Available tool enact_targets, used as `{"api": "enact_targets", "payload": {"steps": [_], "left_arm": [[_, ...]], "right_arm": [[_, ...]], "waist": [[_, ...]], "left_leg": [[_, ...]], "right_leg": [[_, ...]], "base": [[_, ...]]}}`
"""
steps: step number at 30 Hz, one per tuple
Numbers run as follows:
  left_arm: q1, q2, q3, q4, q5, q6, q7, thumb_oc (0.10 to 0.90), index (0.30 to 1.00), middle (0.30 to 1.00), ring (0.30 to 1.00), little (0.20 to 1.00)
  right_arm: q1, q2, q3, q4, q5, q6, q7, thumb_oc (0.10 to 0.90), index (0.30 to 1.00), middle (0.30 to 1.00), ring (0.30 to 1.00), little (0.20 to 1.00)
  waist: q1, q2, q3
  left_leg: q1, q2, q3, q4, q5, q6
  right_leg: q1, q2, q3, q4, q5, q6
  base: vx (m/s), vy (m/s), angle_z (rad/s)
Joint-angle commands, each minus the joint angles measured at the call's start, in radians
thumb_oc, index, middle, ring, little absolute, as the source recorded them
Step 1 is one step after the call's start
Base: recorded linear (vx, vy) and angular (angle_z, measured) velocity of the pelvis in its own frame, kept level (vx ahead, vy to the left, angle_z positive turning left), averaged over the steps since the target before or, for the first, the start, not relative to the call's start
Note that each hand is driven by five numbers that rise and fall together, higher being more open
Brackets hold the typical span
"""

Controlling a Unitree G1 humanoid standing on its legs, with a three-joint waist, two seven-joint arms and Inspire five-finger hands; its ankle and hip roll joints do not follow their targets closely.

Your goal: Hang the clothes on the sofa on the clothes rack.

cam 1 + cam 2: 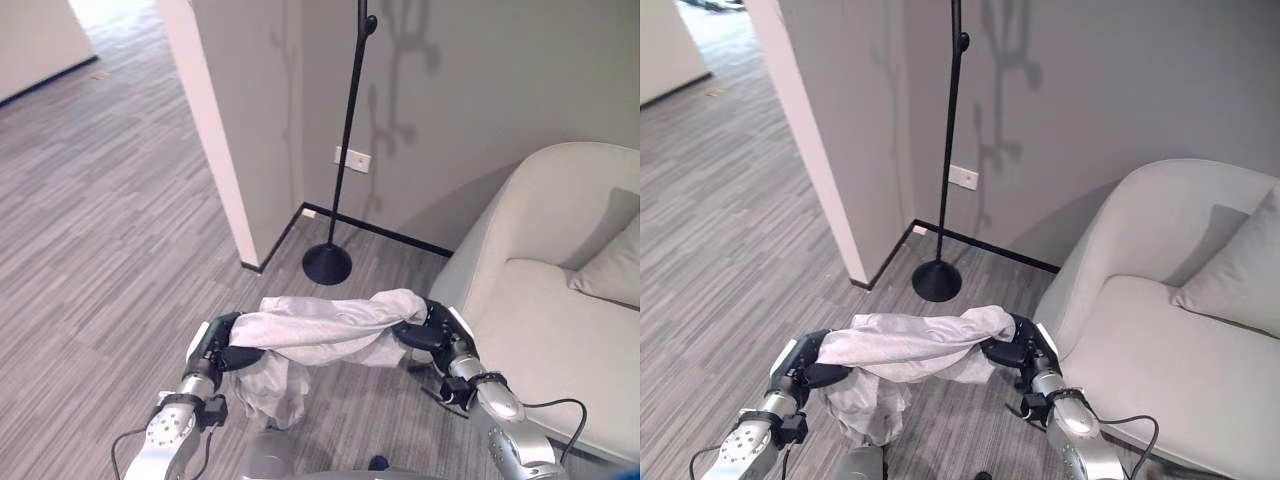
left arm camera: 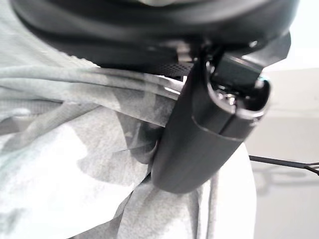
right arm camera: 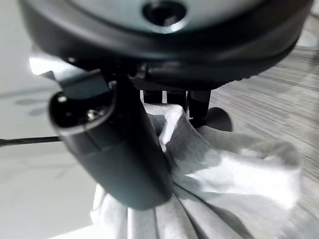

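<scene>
Grey striped carpet floor (image 1: 110, 230), grey walls (image 1: 480, 90) with black skirting, a white pillar (image 1: 215, 130) (corridor beyond)

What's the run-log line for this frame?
phase: carrying | grey garment slung between both hands | left hand shut on it | right hand shut on it | clothes rack ahead, bare | sofa right
</scene>
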Motion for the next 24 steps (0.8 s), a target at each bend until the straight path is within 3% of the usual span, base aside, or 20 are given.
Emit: {"api": "enact_targets", "payload": {"steps": [1,2,3,4,5,6,8,10,12,13,14,15,16,17,18,19,20,21,22,24], "left_arm": [[-0.061,0.045,0.053,-0.169,0.067,-0.129,0.009,0.4,0.3,0.3,0.3,0.3],[-0.063,0.045,0.054,-0.168,0.068,-0.13,0.01,0.4,0.3,0.3,0.3,0.3],[-0.064,0.052,0.059,-0.158,0.082,-0.133,0.021,0.4,0.3,0.3,0.3,0.3],[-0.063,0.051,0.059,-0.157,0.082,-0.133,0.021,0.4,0.3,0.3,0.3,0.3],[-0.038,0.049,0.066,-0.16,0.075,-0.131,0.017,0.4,0.3,0.3,0.3,0.3],[-0.027,0.043,0.066,-0.163,0.07,-0.128,0.012,0.4,0.3,0.3,0.3,0.3],[-0.007,0.041,0.066,-0.168,0.064,-0.12,-0.002,0.4,0.3,0.3,0.3,0.3],[0.007,0.04,0.069,-0.176,0.065,-0.119,-0.01,0.4,0.3,0.3,0.3,0.3],[0.024,0.039,0.069,-0.183,0.069,-0.122,-0.023,0.4,0.3,0.3,0.3,0.3],[0.038,0.035,0.065,-0.184,0.069,-0.124,-0.033,0.4,0.3,0.3,0.3,0.3],[0.038,0.035,0.065,-0.184,0.069,-0.124,-0.033,0.4,0.3,0.3,0.3,0.3],[0.048,0.028,0.071,-0.189,0.062,-0.122,-0.038,0.4,0.3,0.3,0.3,0.3],[0.049,0.028,0.07,-0.189,0.062,-0.122,-0.038,0.4,0.3,0.3,0.3,0.3],[0.038,0.031,0.086,-0.19,0.074,-0.122,-0.038,0.4,0.3,0.3,0.3,0.3],[0.022,0.036,0.093,-0.192,0.086,-0.126,-0.036,0.4,0.3,0.3,0.3,0.3],[0.02,0.036,0.092,-0.191,0.087,-0.126,-0.035,0.4,0.3,0.3,0.3,0.3],[-0.01,0.047,0.102,-0.198,0.108,-0.132,-0.032,0.4,0.3,0.3,0.3,0.3],[-0.052,0.065,0.125,-0.209,0.149,-0.153,-0.019,0.4,0.3,0.3,0.3,0.3],[-0.085,0.072,0.137,-0.213,0.181,-0.167,-0.003,0.4,0.3,0.3,0.3,0.3],[-0.124,0.081,0.155,-0.221,0.203,-0.181,0.013,0.4,0.3,0.3,0.3,0.3]], "right_arm": [[-0.145,0.016,-0.003,-0.065,0.007,-0.087,0.02,0.4,0.3,0.3,0.3,0.3],[-0.147,0.017,-0.002,-0.065,0.006,-0.087,0.02,0.4,0.3,0.3,0.3,0.3],[-0.156,0.022,0.01,-0.08,-0.016,-0.084,0.031,0.4,0.3,0.3,0.3,0.3],[-0.155,0.022,0.011,-0.081,-0.017,-0.083,0.031,0.4,0.3,0.3,0.3,0.3],[-0.143,0.031,0.015,-0.099,-0.027,-0.084,0.046,0.4,0.3,0.3,0.3,0.3],[-0.13,0.035,0.015,-0.101,-0.029,-0.083,0.049,0.4,0.3,0.3,0.3,0.3],[-0.103,0.043,0.012,-0.095,-0.046,-0.071,0.051,0.4,0.3,0.3,0.3,0.3],[-0.088,0.04,0.007,-0.1,-0.052,-0.067,0.054,0.4,0.3,0.3,0.3,0.3],[-0.07,0.03,-0.018,-0.113,-0.051,-0.07,0.048,0.4,0.3,0.3,0.3,0.3],[-0.066,0.023,-0.043,-0.113,-0.045,-0.079,0.032,0.4,0.3,0.3,0.3,0.3],[-0.066,0.023,-0.044,-0.113,-0.045,-0.08,0.032,0.4,0.3,0.3,0.3,0.3],[-0.064,0.021,-0.063,-0.119,-0.053,-0.088,0.009,0.4,0.3,0.3,0.3,0.3],[-0.063,0.021,-0.063,-0.12,-0.053,-0.087,0.009,0.4,0.3,0.3,0.3,0.3],[-0.066,0.023,-0.092,-0.137,-0.088,-0.097,-0.019,0.4,0.3,0.3,0.3,0.3],[-0.07,0.023,-0.103,-0.145,-0.112,-0.1,-0.033,0.4,0.3,0.3,0.3,0.3],[-0.07,0.024,-0.104,-0.146,-0.114,-0.099,-0.034,0.4,0.3,0.3,0.3,0.3],[-0.082,0.019,-0.125,-0.153,-0.165,-0.106,-0.062,0.4,0.3,0.3,0.3,0.3],[-0.101,0.017,-0.151,-0.163,-0.255,-0.111,-0.098,0.4,0.3,0.3,0.3,0.3],[-0.118,0.015,-0.173,-0.173,-0.309,-0.114,-0.124,0.4,0.3,0.3,0.3,0.3],[-0.13,0.011,-0.198,-0.192,-0.345,-0.119,-0.144,0.4,0.3,0.3,0.3,0.3]], "waist": [[0.002,-0.01,-0.07],[0.006,-0.013,-0.069],[-0.003,-0.005,-0.062],[-0.001,-0.007,-0.062],[-0.011,0.013,-0.052],[-0.019,0.018,-0.049],[-0.032,0.025,-0.046],[-0.041,0.025,-0.041],[-0.05,0.022,-0.035],[-0.051,0.008,-0.036],[-0.052,0.011,-0.036],[-0.047,0.003,-0.041],[-0.046,0.005,-0.042],[-0.046,0.01,-0.05],[-0.045,0.016,-0.049],[-0.044,0.017,-0.048],[-0.044,0.015,-0.043],[-0.05,0.027,-0.049],[-0.054,0.024,-0.044],[-0.061,0.026,-0.059]], "left_leg": [[0.015,0.013,0.023,-0.005,-0.061,0.027],[0.016,0.01,0.029,-0.004,-0.062,0.03],[0.062,-0.011,0.062,-0.017,-0.084,0.065],[0.063,-0.014,0.065,-0.019,-0.084,0.067],[0.133,-0.04,0.107,-0.053,-0.108,0.107],[0.168,-0.057,0.123,-0.073,-0.118,0.121],[0.223,-0.077,0.136,-0.106,-0.137,0.137],[0.242,-0.085,0.131,-0.116,-0.142,0.139],[0.26,-0.101,0.112,-0.116,-0.157,0.135],[0.274,-0.113,0.108,-0.109,-0.185,0.125],[0.274,-0.108,0.107,-0.108,-0.186,0.123],[0.281,-0.106,0.103,-0.106,-0.202,0.104],[0.281,-0.102,0.103,-0.105,-0.202,0.102],[0.305,-0.079,0.093,-0.108,-0.235,0.074],[0.313,-0.065,0.096,-0.106,-0.248,0.064],[0.313,-0.063,0.097,-0.105,-0.249,0.063],[0.318,-0.062,0.111,-0.098,-0.253,0.057],[0.346,-0.047,0.104,-0.088,-0.293,0.05],[0.357,-0.054,0.117,-0.075,-0.303,0.05],[0.378,-0.056,0.107,-0.07,-0.336,0.047]], "right_leg": [[-0.071,0.025,-0.011,0.26,-0.067,0.051],[-0.079,0.02,-0.004,0.272,-0.072,0.054],[-0.128,-0.001,-0.011,0.434,-0.02,0.081],[-0.134,-0.005,-0.007,0.443,-0.022,0.083],[-0.176,-0.06,-0.075,0.607,0.072,0.101],[-0.186,-0.094,-0.117,0.677,0.096,0.114],[-0.212,-0.127,-0.19,0.736,0.135,0.118],[-0.236,-0.122,-0.209,0.731,0.136,0.121],[-0.283,-0.078,-0.232,0.641,0.134,0.123],[-0.288,-0.076,-0.254,0.469,0.117,0.113],[-0.283,-0.071,-0.258,0.46,0.119,0.111],[-0.286,-0.079,-0.263,0.272,0.111,0.088],[-0.281,-0.072,-0.265,0.261,0.116,0.086],[-0.285,-0.078,-0.235,0.092,0.119,0.104],[-0.284,-0.083,-0.23,0.024,0.135,0.111],[-0.279,-0.079,-0.231,0.014,0.141,0.11],[-0.287,-0.108,-0.247,-0.04,0.183,0.112],[-0.289,-0.121,-0.221,-0.096,0.19,0.137],[-0.295,-0.144,-0.233,-0.102,0.221,0.135],[-0.279,-0.142,-0.214,-0.113,0.209,0.148]], "base": [[0.19,0.348,-0.23],[0.23,0.472,-0.5],[0.12,0.267,-0.53],[0.28,0.559,-0.53],[0.24,0.455,-0.29],[0.36,0.576,-0.42],[0.27,0.332,-0.28],[0.14,0.125,-0.07],[0.2,0.028,0.09],[0.2,-0.024,0.1],[0.28,-0.103,0.19],[0.14,-0.086,0.29],[0.39,-0.172,0.28],[0.35,-0.127,0.14],[0.35,-0.123,0.21],[0.15,-0.051,0.23],[0.32,-0.043,0.24],[0.41,-0.041,0.22],[0.36,-0.021,0.16],[0.32,0.0,0.11]]}}
